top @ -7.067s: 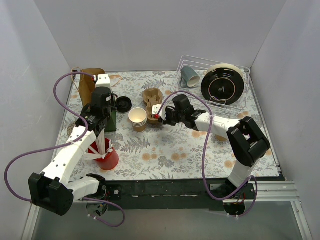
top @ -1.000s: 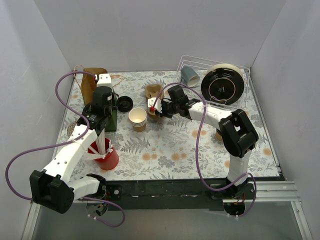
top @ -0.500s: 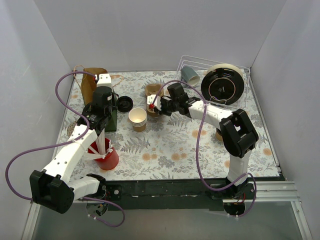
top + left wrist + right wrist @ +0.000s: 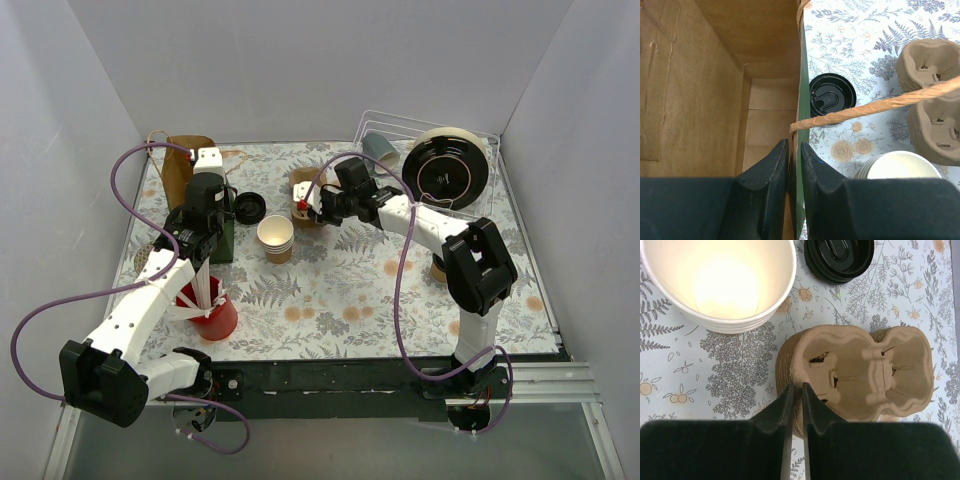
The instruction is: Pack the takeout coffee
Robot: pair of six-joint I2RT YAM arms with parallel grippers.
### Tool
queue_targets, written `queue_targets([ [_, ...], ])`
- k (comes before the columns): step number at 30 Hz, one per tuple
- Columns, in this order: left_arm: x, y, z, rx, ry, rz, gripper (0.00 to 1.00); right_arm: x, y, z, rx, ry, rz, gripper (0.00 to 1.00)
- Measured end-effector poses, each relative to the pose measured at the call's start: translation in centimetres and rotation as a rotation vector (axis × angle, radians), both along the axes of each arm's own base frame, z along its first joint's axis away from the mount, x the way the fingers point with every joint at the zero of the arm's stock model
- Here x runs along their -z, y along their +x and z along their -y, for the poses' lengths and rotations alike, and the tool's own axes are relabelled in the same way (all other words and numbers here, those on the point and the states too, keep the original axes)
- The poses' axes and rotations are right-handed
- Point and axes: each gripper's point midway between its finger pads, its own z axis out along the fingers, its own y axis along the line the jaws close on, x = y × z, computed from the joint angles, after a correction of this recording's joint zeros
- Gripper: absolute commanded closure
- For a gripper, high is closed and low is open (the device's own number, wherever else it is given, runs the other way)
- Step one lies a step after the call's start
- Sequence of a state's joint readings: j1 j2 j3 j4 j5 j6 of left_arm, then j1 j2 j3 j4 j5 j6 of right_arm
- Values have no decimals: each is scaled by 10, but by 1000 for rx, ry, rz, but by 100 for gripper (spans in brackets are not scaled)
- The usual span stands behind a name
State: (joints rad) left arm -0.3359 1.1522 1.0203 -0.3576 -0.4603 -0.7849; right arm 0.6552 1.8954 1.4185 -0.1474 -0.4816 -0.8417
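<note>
Left gripper (image 4: 794, 146): we see its jaws clenched on the top edge of the green paper bag (image 4: 705, 90), towards the table's (image 4: 350, 290) left edge.
Right gripper (image 4: 794, 390): we see its jaws pinching the near rim of the pulp cup carrier (image 4: 860, 372), towards the far edge.
Kraft cups (image 4: 276, 236): stacked upright, open, white inside, between bag and carrier.
Black lid (image 4: 248, 207): flat on the table, near the cups on their far-left side, just beside the bag.

Paper bag (image 4: 181, 165) at back left, 1 lid (image 4: 248, 207) just right of it, stack of cups (image 4: 276, 238) in front of the lid, carrier (image 4: 303, 182) behind the cups, rack (image 4: 492, 180) at back right holding mug (image 4: 378, 148) and plate (image 4: 447, 168), cup of sticks (image 4: 215, 318) front left
</note>
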Motion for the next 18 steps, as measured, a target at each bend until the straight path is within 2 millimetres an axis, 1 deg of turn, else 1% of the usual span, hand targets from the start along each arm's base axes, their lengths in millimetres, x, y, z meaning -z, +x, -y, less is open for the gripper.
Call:
queue_targets([
  [7, 0, 0, 0, 0, 0, -1, 84, -25, 5, -10, -36, 31, -16, 99],
  [10, 1, 0, 0, 0, 1, -3, 84, -28, 7, -12, -43, 29, -28, 99],
  [15, 2, 1, 0, 0, 2, -5, 84, -21, 5, -9, -42, 9, -54, 99],
  [16, 2, 1, 0, 0, 2, -5, 84, -20, 4, -8, -42, 6, -58, 91],
  [18, 2, 1, 0, 0, 3, -6, 84, -17, 3, -7, -41, 3, -64, 86],
])
